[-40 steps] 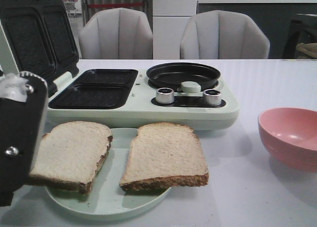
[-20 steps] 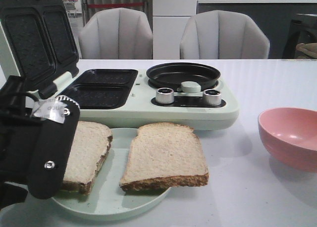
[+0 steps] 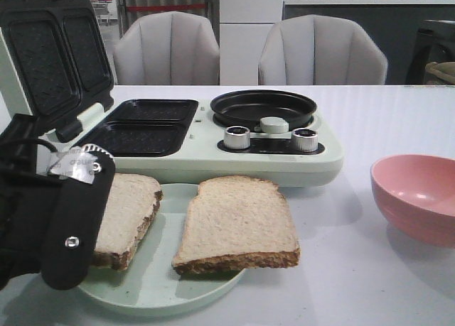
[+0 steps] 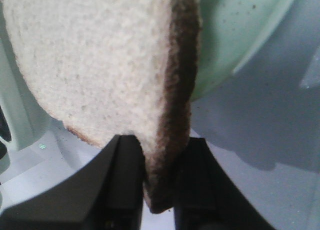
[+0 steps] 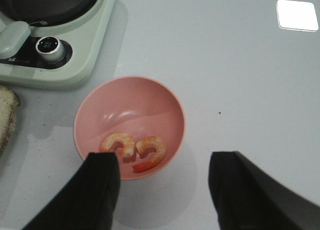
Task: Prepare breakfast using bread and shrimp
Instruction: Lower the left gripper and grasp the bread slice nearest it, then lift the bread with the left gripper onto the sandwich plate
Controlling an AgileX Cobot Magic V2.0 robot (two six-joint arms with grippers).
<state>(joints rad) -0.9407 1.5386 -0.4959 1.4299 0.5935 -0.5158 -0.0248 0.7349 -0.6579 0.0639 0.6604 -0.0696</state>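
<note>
The left gripper (image 4: 159,177) is closed on the crust corner of one square slice of pale beige bread with a dark brown crust (image 4: 100,64). The two black fingers (image 4: 122,175) pinch the slice edge-on at its thin rim, which appears to be the firmest part and leaves the soft crumb unmarked. In the front view this left slice (image 3: 128,212) is at the left side of the round pale green plate (image 3: 167,287), its outer edge hidden behind the gripper. Whether it is lifted clear of the plate cannot be told.

The second bread slice (image 3: 238,223) lies flat on the same plate, just beside the first.

The right gripper (image 5: 162,190) is wide open and holds nothing. It hangs above the round pink bowl (image 5: 165,97), which contains two small curled pinkish-orange shrimp (image 5: 135,147), side by side on the bowl floor.

The pale green breakfast maker (image 3: 270,163) stands behind the plate, lid raised. Its two black sandwich wells (image 3: 138,127) and its round black pan (image 3: 263,107) are empty, presumably ready to receive the bread and shrimp.
</note>
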